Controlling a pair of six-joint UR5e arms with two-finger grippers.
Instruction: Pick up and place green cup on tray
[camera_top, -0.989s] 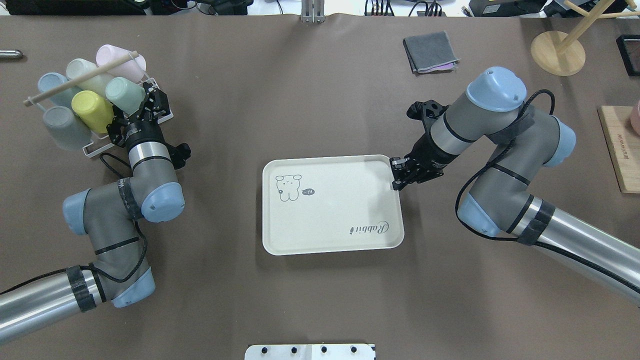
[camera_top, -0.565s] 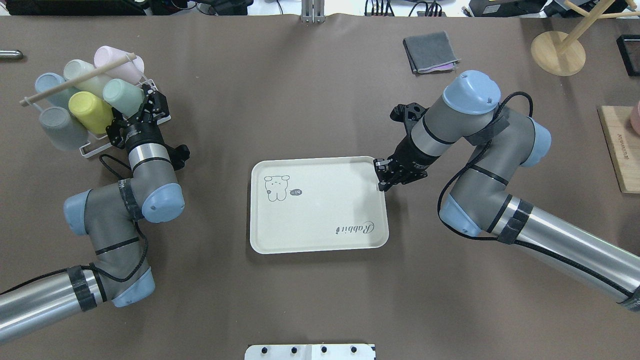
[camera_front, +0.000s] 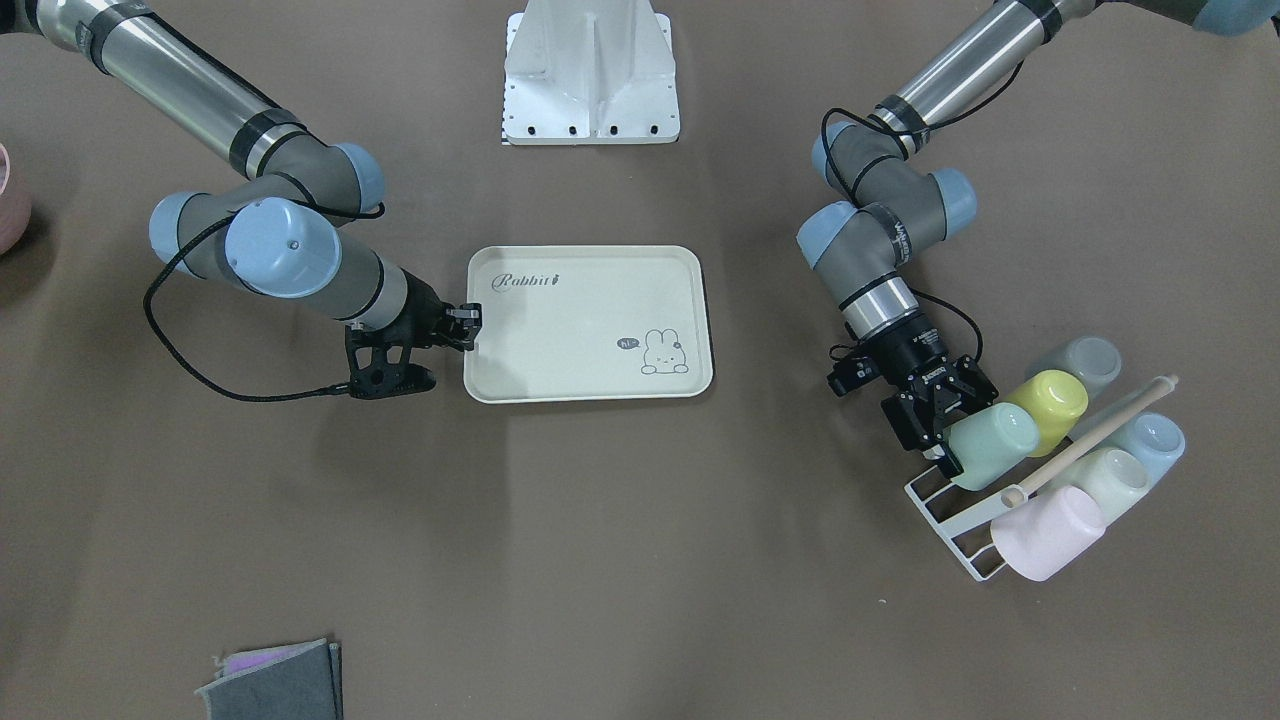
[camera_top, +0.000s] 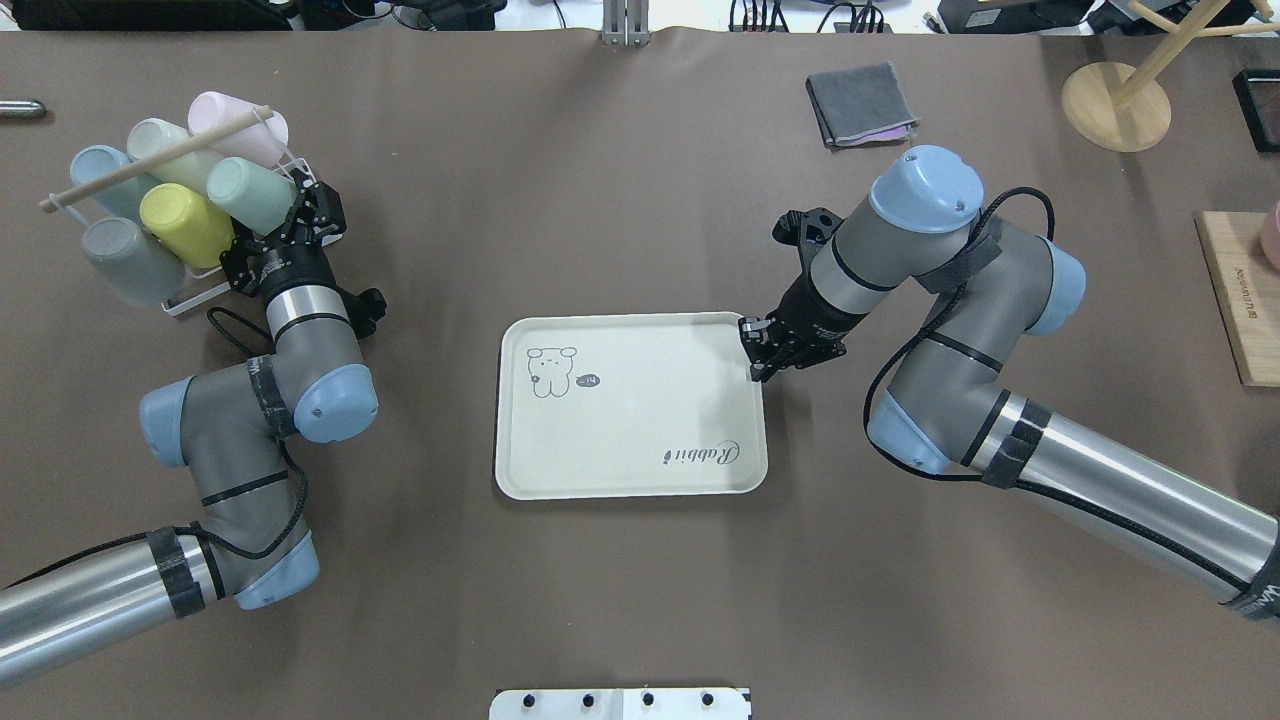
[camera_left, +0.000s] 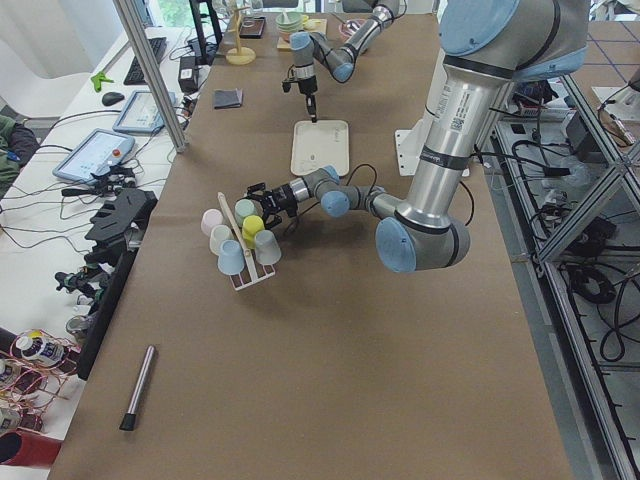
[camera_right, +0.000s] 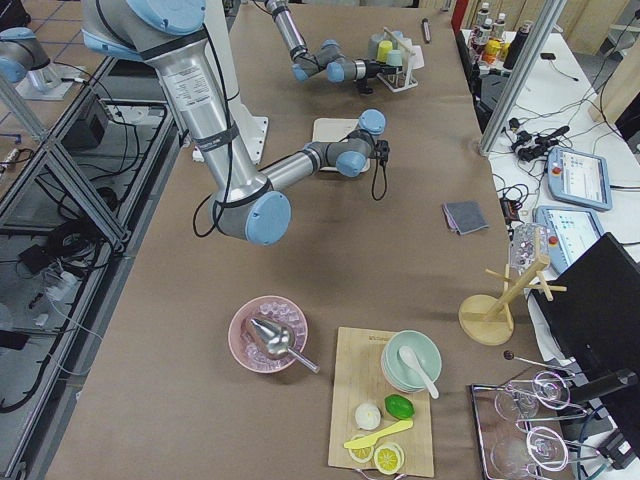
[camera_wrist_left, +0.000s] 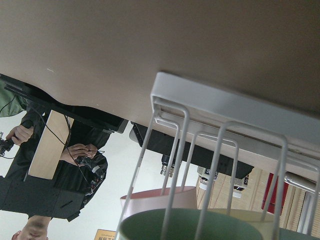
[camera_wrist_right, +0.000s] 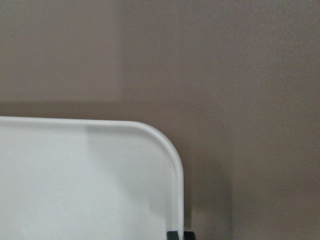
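Observation:
The mint green cup (camera_top: 245, 190) (camera_front: 990, 445) lies tilted on a white wire rack (camera_top: 185, 297) at the table's far left. My left gripper (camera_top: 283, 222) (camera_front: 948, 412) is open around the cup's near end. In the left wrist view the cup's rim (camera_wrist_left: 190, 227) shows behind the rack's wires. The cream tray (camera_top: 640, 400) (camera_front: 590, 330) with the bunny drawing lies flat at the table's middle. My right gripper (camera_top: 755, 350) (camera_front: 468, 325) is shut on the rim at the tray's far right corner (camera_wrist_right: 75, 175).
The rack also bears a yellow cup (camera_top: 185, 222), a grey cup (camera_top: 120, 260), a blue, a whitish-green and a pink cup (camera_top: 235, 110), under a wooden rod (camera_top: 150, 160). A grey cloth (camera_top: 860, 103), a wooden stand (camera_top: 1115, 105) and a board (camera_top: 1245, 300) sit at the right.
My right gripper has carried the tray leftward, lowered it to the table and slightly turned it. The rack of cups has hardly moved.

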